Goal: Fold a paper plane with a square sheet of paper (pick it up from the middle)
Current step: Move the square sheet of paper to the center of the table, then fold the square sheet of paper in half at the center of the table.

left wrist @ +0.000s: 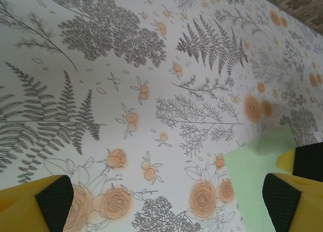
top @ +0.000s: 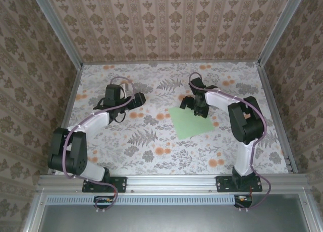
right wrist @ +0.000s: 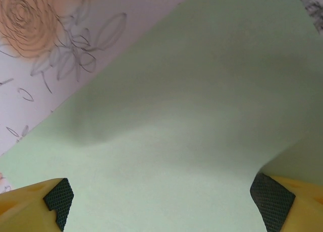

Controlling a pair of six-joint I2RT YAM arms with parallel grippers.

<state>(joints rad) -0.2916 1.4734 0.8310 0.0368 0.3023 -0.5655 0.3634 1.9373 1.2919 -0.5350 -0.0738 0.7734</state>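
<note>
A white tablecloth [top: 151, 151] printed with grey ferns and orange roses covers the whole tabletop and lies flat. Beige wall panels [top: 166, 20] with a brown damask pattern close in the far end and both sides. Silver aluminium posts [top: 57, 30] run up the far corners. A silver aluminium rail [top: 171, 181] runs along the near edge.
</note>
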